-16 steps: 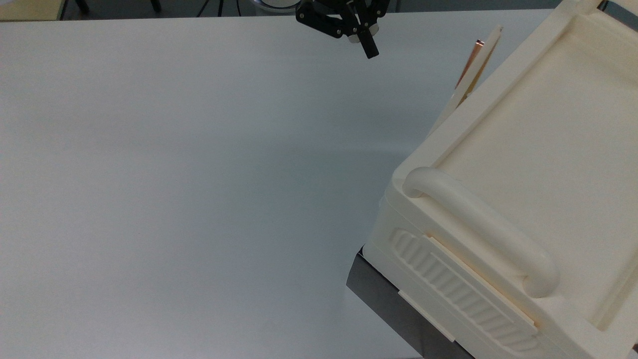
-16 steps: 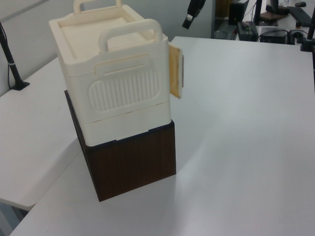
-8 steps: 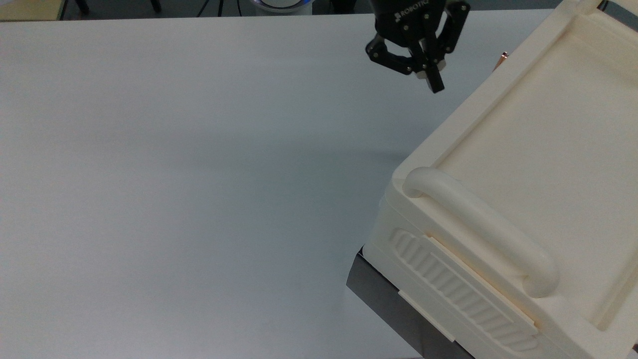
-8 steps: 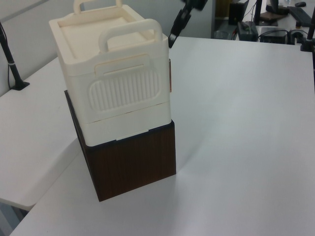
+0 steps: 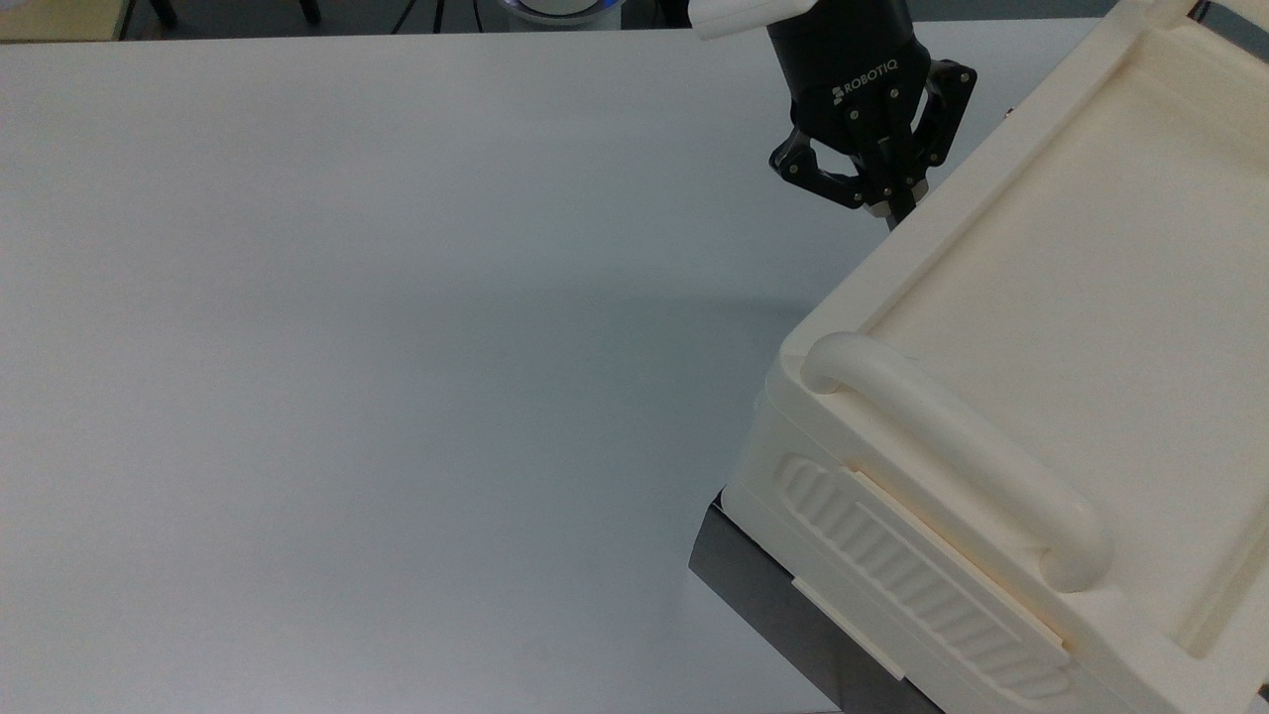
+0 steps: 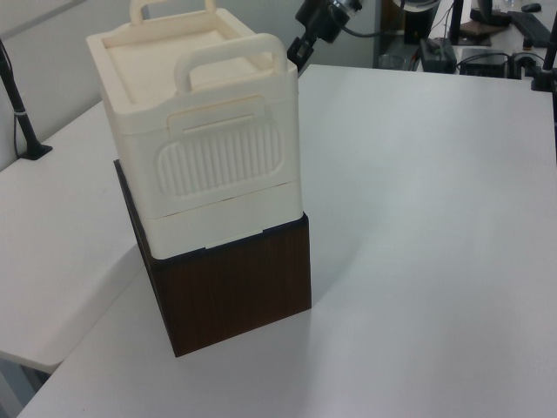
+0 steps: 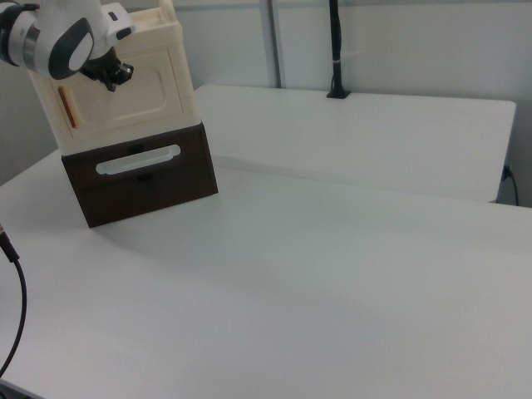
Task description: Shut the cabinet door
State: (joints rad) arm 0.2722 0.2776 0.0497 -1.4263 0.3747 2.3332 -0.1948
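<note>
Black two-finger gripper is sitting with its fingers drawn together, nothing between them, tips pressing against the upper part of the cabinet's front face. Judging it's being used as a blunt pusher, not a grasper, which is why the fingers are closed: a stiffer single contact point.

The long flat cream plastic cabinet door is lying flush against the large cream plastic cabinet in the right view, copper-orange strip at the right view's left edge of the panel. In the left view the gripper is touching the cabinet's far right corner, no panel sticking out past the ribbed side panel.

The cabinet is standing on a dark brown wooden drawer box, at the near right of the white table in the top view.

Versus 1.0 s ago: the door was swung open, edge and copper strip sticking well out from the box, gripper high and apart from it. 0.5 s ago it was nearly shut, gripper closing in. Now it's looking closed, and the gripper is still leaning on it.
</note>
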